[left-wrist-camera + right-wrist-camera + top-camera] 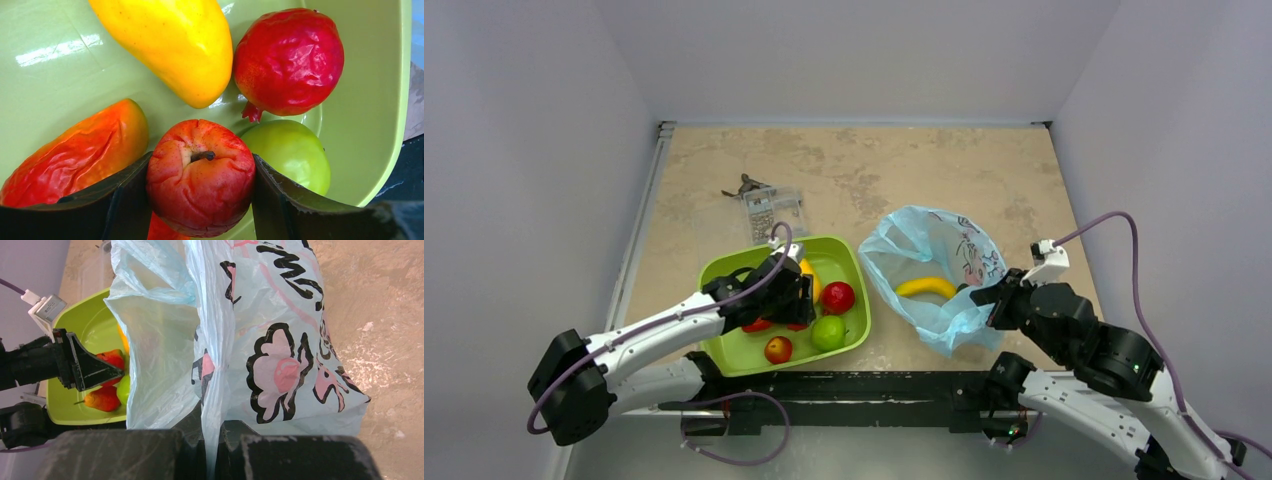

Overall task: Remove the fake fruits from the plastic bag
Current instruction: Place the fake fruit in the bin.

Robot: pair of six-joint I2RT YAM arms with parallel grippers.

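Pale blue bag (pixel 165 340) bears black and pink prints; tray (pixel 380 100) lime-green, round fruit (pixel 200 195) red.

The red round fruit (pixel 200 195) shows whole between the dark fingers of the left end effector (pixel 202 162), which press its sides. Beneath it only a red sliver shows. The mango (pixel 75 150) loses its lower end behind one finger, and the yellow oval fruit (pixel 170 45) is cut by the top edge.

From above, the plastic bag (pixel 944 250) folds over the banana (pixel 924 287). The dark patch (pixel 965 288) beside it is perhaps another fruit.

The right end effector (pixel 212 450), nipping the bag's film, runs off the bottom edge. A clear object (pixel 769 208) on the counter (pixel 874 170) is too small to name.
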